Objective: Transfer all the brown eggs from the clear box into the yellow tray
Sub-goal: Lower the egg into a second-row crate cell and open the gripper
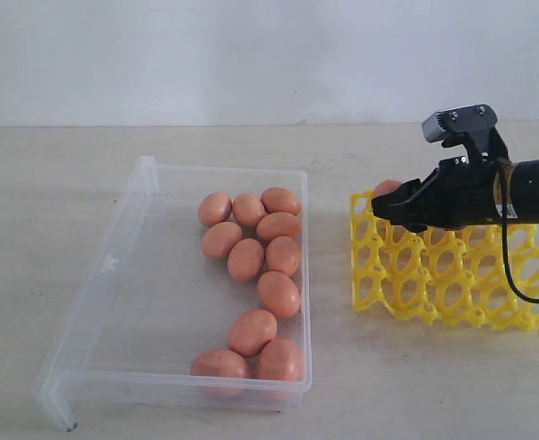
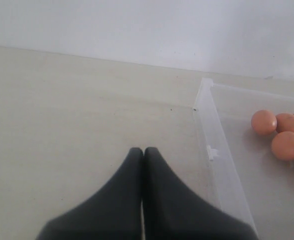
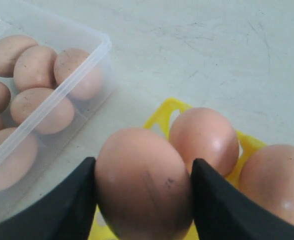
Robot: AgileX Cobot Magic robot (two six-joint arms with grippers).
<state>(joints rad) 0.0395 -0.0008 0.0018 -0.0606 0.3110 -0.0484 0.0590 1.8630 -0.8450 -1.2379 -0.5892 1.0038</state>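
Note:
Several brown eggs (image 1: 247,259) lie in the right half of the clear box (image 1: 114,266). The yellow tray (image 1: 453,284) stands to the right of the box. Over the tray's back left corner, my right gripper (image 1: 390,209) is shut on one brown egg (image 3: 143,182), a finger pressed to each side. Two more eggs (image 3: 204,137) (image 3: 277,182) sit in tray cups just beyond it. My left gripper (image 2: 143,150) is shut and empty, above bare table beside the box's left wall (image 2: 214,135); the exterior view does not show it.
The box rim (image 3: 62,90) lies close to the tray, with a narrow strip of table between them. The right arm (image 1: 531,192) reaches in from the right edge over the tray. A pale wall closes off the back.

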